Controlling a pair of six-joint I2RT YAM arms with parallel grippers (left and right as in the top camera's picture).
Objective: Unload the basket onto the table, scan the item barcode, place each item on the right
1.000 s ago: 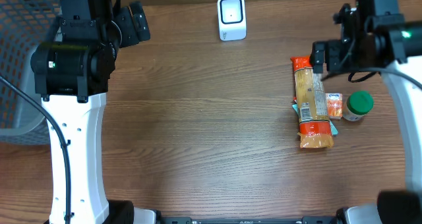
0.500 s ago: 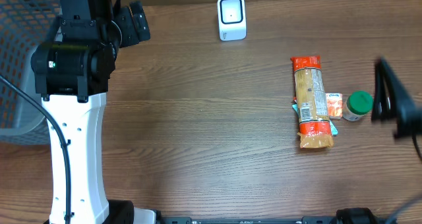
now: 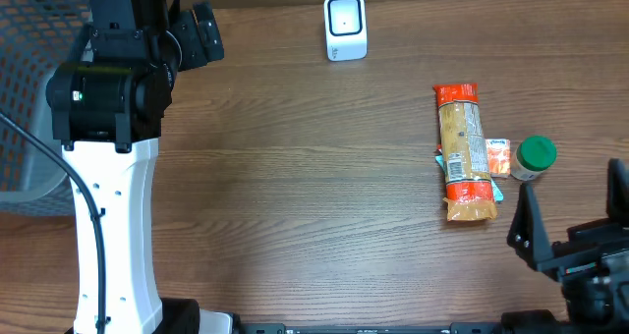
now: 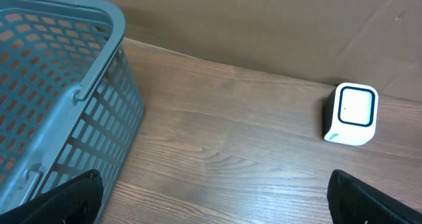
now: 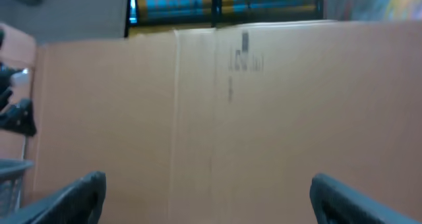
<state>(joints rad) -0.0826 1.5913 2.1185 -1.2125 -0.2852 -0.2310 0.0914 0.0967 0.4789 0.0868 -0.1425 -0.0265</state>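
Observation:
A long pasta packet point(image 3: 464, 152) with orange ends and a white barcode label lies flat on the right of the wooden table. The white scanner point(image 3: 345, 27) stands at the back centre and also shows in the left wrist view as a scanner point(image 4: 349, 113) at the right. My left gripper point(image 4: 214, 201) hangs open over bare wood between basket and scanner, holding nothing. My right gripper point(image 5: 208, 191) is open and empty, facing a cardboard wall. The right arm point(image 3: 590, 260) sits at the table's front right corner, in front of the packet.
A small orange sachet point(image 3: 498, 157) and a green-lidded jar point(image 3: 536, 157) lie just right of the pasta packet. A grey-blue mesh basket point(image 3: 25, 79) stands at the far left, close to the left arm; its wall point(image 4: 99, 112) fills the left wrist view's left side.
The right arm has swung from the back right, beside the packet's top end, down to the front right corner. The left arm and all items are unmoved.

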